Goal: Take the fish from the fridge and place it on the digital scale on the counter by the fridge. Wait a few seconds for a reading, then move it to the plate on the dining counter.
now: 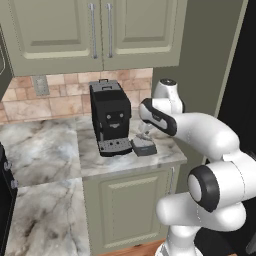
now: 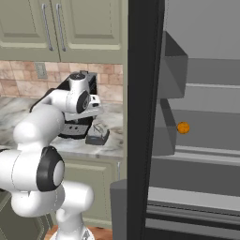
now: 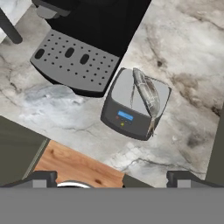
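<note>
Now we judge we are at the weighing pause: the fish [image 3: 146,92] lies across the top of the scale [image 3: 131,114], which sits just beside the coffee machine [image 3: 94,33] on the counter [image 3: 188,57]. Our gripper [image 3: 111,177] hovers above the scale, fingers spread wide and holding nothing. Next we must come down and pinch the fish for the plate. It looks slim, silver-grey, its tail overhanging the scale's front edge.
</note>
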Tool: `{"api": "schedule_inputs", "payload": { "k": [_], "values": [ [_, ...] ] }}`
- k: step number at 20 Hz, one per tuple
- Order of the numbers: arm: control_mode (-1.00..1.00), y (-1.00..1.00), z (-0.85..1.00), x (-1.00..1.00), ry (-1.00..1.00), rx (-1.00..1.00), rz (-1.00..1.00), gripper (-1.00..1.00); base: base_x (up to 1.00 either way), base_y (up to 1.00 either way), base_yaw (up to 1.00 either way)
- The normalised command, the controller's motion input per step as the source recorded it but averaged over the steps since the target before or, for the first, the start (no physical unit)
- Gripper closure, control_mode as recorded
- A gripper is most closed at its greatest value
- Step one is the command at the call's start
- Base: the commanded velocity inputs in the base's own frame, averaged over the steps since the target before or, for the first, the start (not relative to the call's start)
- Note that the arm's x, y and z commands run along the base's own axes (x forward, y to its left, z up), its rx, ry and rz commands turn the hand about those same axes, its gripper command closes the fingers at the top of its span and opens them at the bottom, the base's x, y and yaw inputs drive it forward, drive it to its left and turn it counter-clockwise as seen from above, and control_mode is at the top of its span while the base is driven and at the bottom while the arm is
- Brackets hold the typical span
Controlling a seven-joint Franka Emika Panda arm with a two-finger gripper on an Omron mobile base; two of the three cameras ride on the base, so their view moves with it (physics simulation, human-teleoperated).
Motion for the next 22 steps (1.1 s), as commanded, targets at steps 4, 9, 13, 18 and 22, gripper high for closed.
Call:
{"api": "schedule_inputs", "payload": {
  "k": [4, 9, 13, 18, 22],
  "values": [
    [-1.0, 0.03, 0.0, 0.0, 0.0, 0.0, 0.0, -1.0, 0.0, 0.0, 0.0],
    [-1.0, 0.0, 0.0, 0.0, 0.0, 0.0, 0.0, -1.0, 0.0, 0.0, 0.0],
    [-1.0, 0.0, 0.0, 0.0, 0.0, 0.0, 0.0, -1.0, 0.0, 0.0, 0.0],
    [-1.0, 0.0, 0.0, 0.0, 0.0, 0.0, 0.0, -1.0, 0.0, 0.0, 0.0],
    [-1.0, 0.0, 0.0, 0.0, 0.0, 0.0, 0.0, -1.0, 0.0, 0.0, 0.0]
  ]
}}
